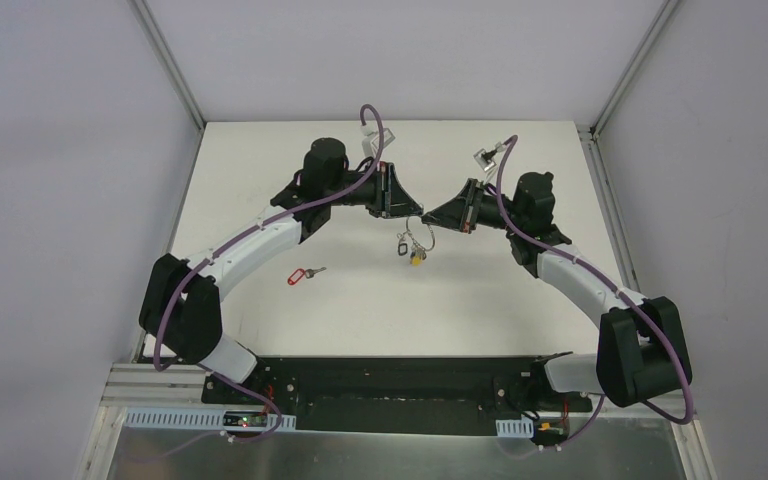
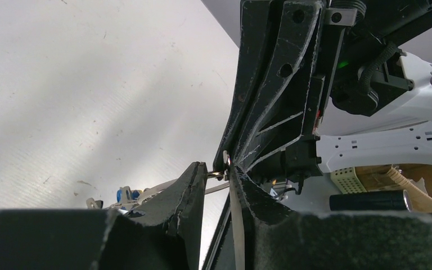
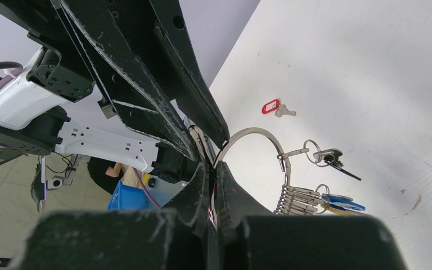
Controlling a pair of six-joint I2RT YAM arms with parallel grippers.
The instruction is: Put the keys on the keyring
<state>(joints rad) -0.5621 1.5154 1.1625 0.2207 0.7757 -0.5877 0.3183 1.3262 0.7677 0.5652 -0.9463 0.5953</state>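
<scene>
- Hands meet tip to tip in the upper middle of the overhead frame, above the white surface (image 1: 500, 300).
- Right hand (image 3: 212, 169) is clenched on the keyring (image 3: 253, 131). Its fingers pinch the thin silver wire at the lower middle of the right wrist view, and the ring arcs up and off to the right from there.
- Left hand (image 2: 216, 174) is released: its fingers (image 2: 194, 191) stand slightly parted with daylight showing between them. A strip of the ring's wire runs up beside the right-hand finger, not clamped.
- Black-tag key (image 3: 332, 158) hangs at centre right of the right wrist view on a small split ring, which a short silver link seems to join to the big wire.
- Bunch of silver clips (image 3: 292, 199) dangles lower on the ring, with the blue tag (image 3: 334, 198) just beside it; the yellow tag (image 1: 416, 260) shows lowest in the overhead view.
- Red-tag key (image 1: 305, 274) lies flat on the surface, left of centre in the overhead frame, well apart from the ring and both hands.
</scene>
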